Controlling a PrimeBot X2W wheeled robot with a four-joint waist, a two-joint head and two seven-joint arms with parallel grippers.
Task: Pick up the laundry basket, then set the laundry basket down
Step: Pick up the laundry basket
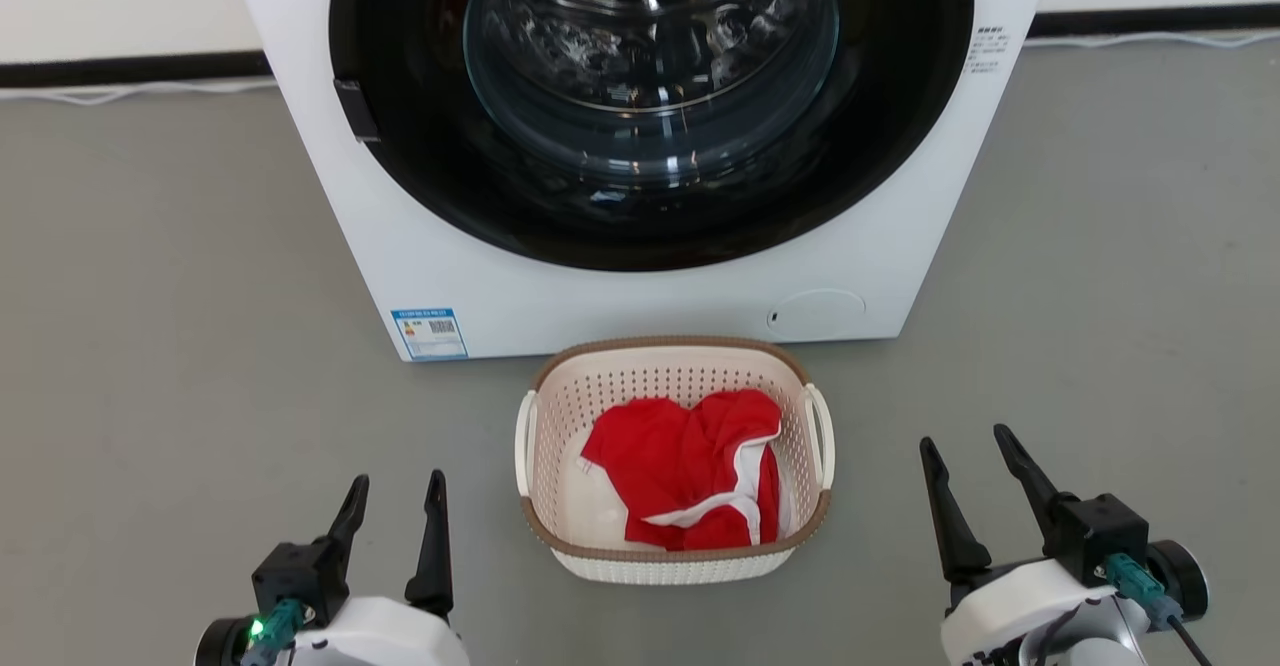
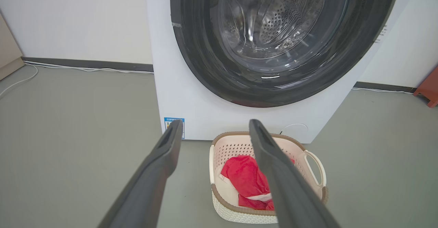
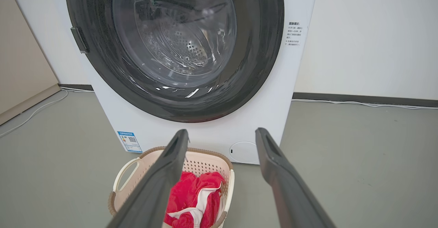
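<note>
We are holding the left gripper (image 1: 398, 481) and the right gripper (image 1: 965, 438) spread open and empty, flanking the laundry basket (image 1: 660, 566), which is sitting on the floor (image 1: 150, 346) just before the washing machine (image 1: 600, 306). We are judging it light and stiff, with a soft red garment (image 1: 690, 476) inside; its side handles (image 1: 822, 436) are offering the surest hold.

Perforated matt plastic laundry basket (image 1: 672, 556), red cloth (image 1: 690, 476), glossy glass washer door (image 1: 650, 56).
</note>
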